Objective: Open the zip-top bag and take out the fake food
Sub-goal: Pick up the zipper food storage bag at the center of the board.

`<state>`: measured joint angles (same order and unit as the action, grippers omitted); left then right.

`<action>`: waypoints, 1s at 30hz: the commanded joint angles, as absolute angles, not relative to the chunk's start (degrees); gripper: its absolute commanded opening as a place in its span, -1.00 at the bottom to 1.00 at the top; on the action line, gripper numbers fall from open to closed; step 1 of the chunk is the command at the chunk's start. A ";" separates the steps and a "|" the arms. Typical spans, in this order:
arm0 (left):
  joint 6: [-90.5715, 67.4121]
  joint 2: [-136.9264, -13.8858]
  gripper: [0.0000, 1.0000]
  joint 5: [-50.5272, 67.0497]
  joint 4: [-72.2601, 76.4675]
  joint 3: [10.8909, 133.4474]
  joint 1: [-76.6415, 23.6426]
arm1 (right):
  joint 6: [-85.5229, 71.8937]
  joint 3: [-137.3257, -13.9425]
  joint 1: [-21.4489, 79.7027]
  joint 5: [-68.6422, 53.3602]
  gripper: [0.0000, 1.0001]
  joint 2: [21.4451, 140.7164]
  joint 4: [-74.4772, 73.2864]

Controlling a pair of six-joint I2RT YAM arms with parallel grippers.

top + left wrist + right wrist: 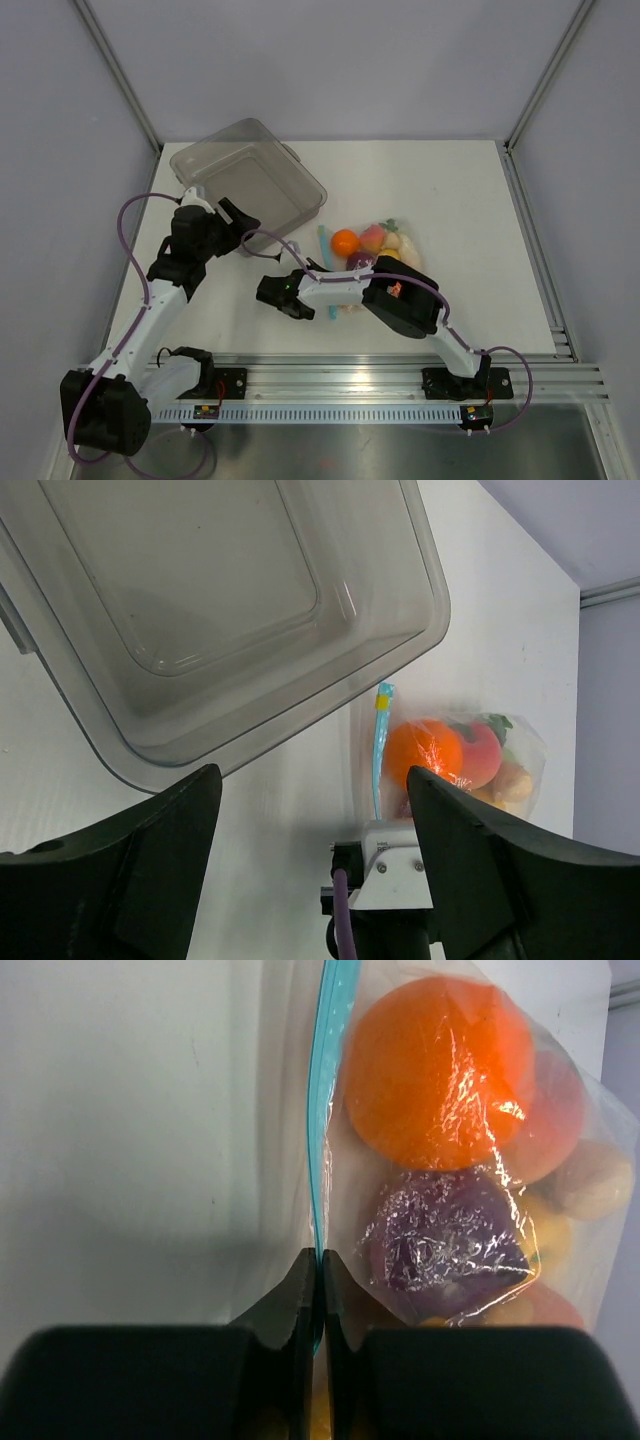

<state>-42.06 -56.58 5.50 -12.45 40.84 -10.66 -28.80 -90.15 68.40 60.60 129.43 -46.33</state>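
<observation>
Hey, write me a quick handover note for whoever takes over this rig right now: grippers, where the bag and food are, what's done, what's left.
Left gripper: open, empty, hovering by the tub.
Right gripper: shut on the zip strip.
Bag: lying on the table, to the right of the tub and nearer the arms, with the food inside.
Done: strip pinched by the right gripper.
Left: probably grab the bag with the left gripper, pull the zip open, then take the food out.
</observation>
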 commanded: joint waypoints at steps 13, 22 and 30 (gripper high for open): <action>-38.15 -51.86 0.98 13.79 -8.53 41.05 -10.37 | -13.02 -70.85 70.31 53.36 -1.00 101.62 -24.26; -37.97 -49.13 0.98 22.48 6.47 35.16 -10.37 | -6.25 -63.46 70.22 44.14 -1.00 81.94 -21.36; -38.06 -46.32 0.98 27.16 21.26 28.92 -10.37 | -5.54 -62.84 69.17 41.05 -1.00 73.75 -23.55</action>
<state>-38.83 -48.62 22.92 9.65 30.50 -10.55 -7.03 -62.48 69.63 43.13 75.88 -24.71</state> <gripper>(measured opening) 0.988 0.028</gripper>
